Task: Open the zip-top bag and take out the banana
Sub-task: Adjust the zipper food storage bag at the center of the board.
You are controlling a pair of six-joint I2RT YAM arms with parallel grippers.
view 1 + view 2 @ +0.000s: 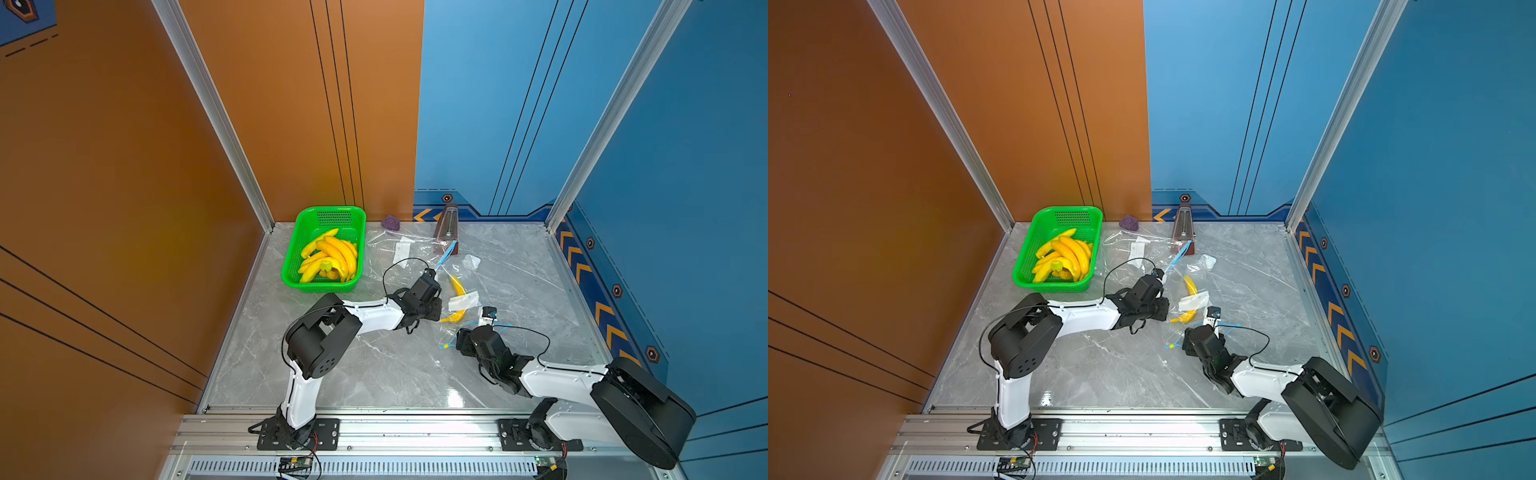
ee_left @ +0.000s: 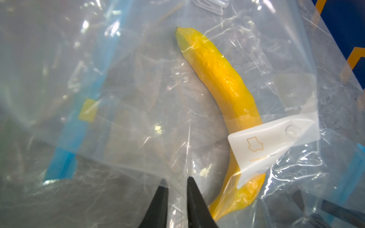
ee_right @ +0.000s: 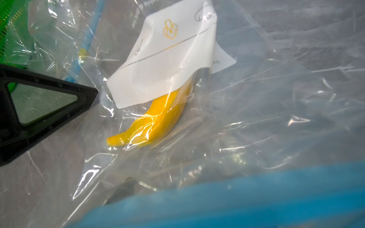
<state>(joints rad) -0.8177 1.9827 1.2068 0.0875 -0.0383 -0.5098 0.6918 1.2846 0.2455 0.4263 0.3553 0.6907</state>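
One banana (image 2: 227, 83) inside open clear zip-top bag (image 3: 256, 98), flat on marble table (image 1: 374, 374), between the two grippers, white label (image 2: 272, 138) across it. Left gripper (image 2: 177, 197) just beside banana, jaws narrowly apart, bag film running between. Right gripper (image 1: 460, 338) at blue zip strip (image 3: 237, 197); only one finger (image 3: 87, 94) visible, open or closed impossible to tell. Green basket (image 1: 291, 266) of bananas well apart, far left.
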